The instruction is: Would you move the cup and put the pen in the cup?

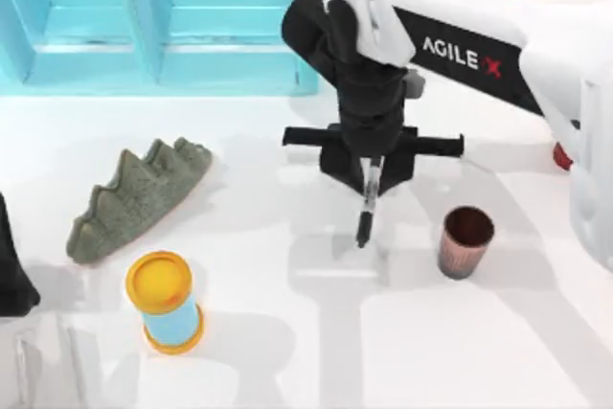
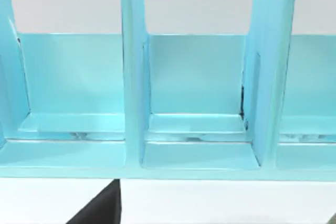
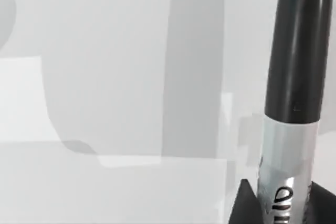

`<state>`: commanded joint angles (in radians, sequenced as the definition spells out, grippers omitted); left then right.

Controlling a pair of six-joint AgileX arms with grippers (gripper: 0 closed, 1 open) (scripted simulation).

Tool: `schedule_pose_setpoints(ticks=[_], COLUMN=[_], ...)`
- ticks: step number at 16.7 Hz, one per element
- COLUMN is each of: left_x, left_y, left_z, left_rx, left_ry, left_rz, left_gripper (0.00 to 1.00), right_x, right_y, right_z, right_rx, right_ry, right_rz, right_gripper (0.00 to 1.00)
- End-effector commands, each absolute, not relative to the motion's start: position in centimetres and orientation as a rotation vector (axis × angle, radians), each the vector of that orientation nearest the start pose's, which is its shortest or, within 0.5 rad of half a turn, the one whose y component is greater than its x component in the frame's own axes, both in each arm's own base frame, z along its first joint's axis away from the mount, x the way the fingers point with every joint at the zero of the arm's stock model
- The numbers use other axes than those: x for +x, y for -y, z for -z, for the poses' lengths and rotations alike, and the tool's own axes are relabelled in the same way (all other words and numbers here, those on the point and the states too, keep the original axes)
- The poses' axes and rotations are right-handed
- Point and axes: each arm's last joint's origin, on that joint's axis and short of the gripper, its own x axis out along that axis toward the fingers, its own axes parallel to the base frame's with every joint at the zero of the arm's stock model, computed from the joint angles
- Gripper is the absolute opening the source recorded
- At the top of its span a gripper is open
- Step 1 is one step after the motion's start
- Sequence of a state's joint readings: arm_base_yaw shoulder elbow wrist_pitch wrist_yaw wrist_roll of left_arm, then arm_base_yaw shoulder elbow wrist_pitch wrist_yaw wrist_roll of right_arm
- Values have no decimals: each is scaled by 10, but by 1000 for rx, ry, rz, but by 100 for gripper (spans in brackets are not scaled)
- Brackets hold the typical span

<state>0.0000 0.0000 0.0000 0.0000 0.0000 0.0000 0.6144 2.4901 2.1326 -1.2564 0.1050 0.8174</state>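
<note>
The right pincer [image 1: 369, 171], clamped on the pen [image 1: 367, 200] with its long axis hanging downward, has the cup [image 1: 466, 241] standing upright just to its right on the table [image 1: 306, 352].

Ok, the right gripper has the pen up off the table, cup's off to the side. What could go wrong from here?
The pen hangs from the right gripper, held near its upper end, so it may swing or slip on the way.
The cup has a narrow mouth, and the pen looks taller than it: a slightly off drop could hit the rim or tip the cup over.
The left arm sits parked at the table's left edge, out of the way.
</note>
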Motion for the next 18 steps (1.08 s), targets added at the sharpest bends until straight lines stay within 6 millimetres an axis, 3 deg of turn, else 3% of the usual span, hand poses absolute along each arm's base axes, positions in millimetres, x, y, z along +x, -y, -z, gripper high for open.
schedule_pose_setpoints(ticks=[18], left_x=[106], left_y=[1], left_z=[-160], left_rx=[0], left_ry=[0], left_rz=[0], left_gripper=[100], right_x=[314], right_y=[-280], right_z=[-209], right_rx=[68], right_ry=[-1531], right_rz=[227], right_gripper=[0])
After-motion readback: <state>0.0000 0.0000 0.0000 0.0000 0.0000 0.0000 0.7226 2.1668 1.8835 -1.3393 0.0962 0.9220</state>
